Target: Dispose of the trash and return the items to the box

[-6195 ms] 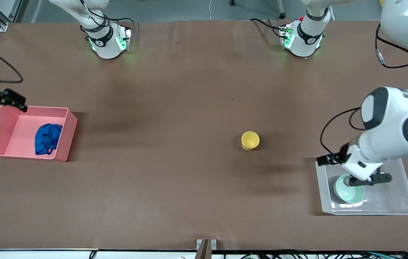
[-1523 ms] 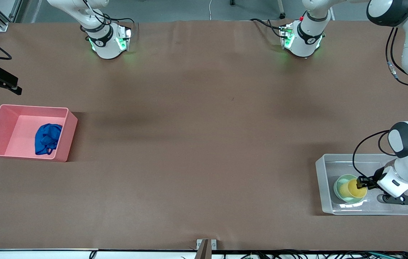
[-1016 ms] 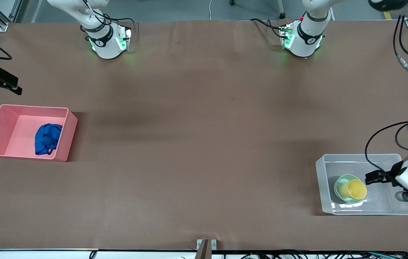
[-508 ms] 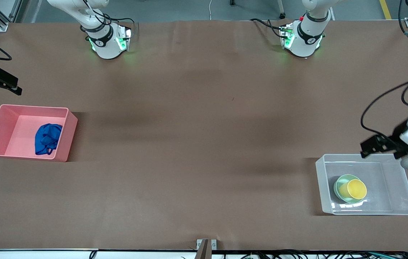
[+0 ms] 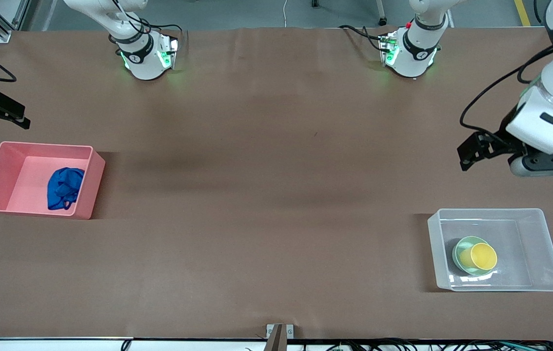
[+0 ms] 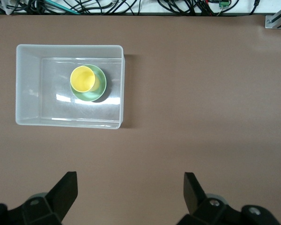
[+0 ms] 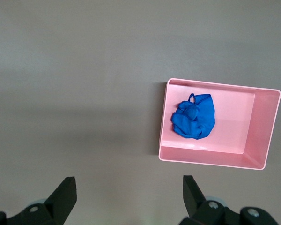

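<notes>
The yellow cup sits in the mint-green bowl inside the clear box at the left arm's end of the table. My left gripper is open and empty, up in the air over bare table beside the box. In the left wrist view the cup, the bowl and the box show past the open gripper. The blue trash lies in the pink bin. My right gripper is open and empty, waiting over the table beside the bin.
The right wrist view shows the trash in the pink bin past the open right gripper. Both arm bases stand along the table edge farthest from the front camera. Brown table lies between bin and box.
My left gripper has let go of the yellow cup, leaving it in the bowl, and has risen away from the box toward the bases. The right arm has risen a little.
</notes>
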### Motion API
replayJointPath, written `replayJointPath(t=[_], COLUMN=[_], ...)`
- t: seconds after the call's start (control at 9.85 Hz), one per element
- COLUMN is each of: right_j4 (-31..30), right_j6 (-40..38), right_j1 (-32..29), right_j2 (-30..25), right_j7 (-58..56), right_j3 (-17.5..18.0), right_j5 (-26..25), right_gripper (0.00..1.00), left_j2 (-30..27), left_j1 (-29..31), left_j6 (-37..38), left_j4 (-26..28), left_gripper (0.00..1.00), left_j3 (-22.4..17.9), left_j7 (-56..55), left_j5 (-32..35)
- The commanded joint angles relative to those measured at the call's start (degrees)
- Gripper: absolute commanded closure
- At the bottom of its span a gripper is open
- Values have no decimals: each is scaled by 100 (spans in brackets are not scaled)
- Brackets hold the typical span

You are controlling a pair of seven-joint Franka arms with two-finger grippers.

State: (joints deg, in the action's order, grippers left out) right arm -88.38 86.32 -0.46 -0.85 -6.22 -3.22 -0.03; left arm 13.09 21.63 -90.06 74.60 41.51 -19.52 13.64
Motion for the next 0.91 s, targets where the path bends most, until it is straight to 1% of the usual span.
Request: replayJointPath(t=[0.0,0.1,0.3,0.51,0.71,0.81], right_j4=[-83,-83,-91,-91,-91,-100], right_j6=[-9,-10,-27,-27,-18,-18], right_j1=[29,29,29,29,29,29], right_j2=[-73,-65,-73,-73,-73,-73], right_j7=[-55,-55,-55,-55,-55,-55], right_j3=[-38,-38,-38,-38,-38,-38], right_j5=[82,82,82,82,82,82], right_gripper=[0,0,0,0,0,0], left_j2=[-489,-814,-1193,-1309,-1536,-1764], left_j1=[-665,-1061,-1371,-1985,-2101,-2215], left_j6=[234,225,225,225,16,-38], left_j4=[431,702,1134,1206,1608,1959], left_gripper=[0,0,0,0,0,0], left_j3=[-1068,-1580,-2004,-2741,-3086,-3340], left_j7=[27,36,237,404,1097,1091], left_j5=[-596,-878,-951,-977,-1039,-1291])
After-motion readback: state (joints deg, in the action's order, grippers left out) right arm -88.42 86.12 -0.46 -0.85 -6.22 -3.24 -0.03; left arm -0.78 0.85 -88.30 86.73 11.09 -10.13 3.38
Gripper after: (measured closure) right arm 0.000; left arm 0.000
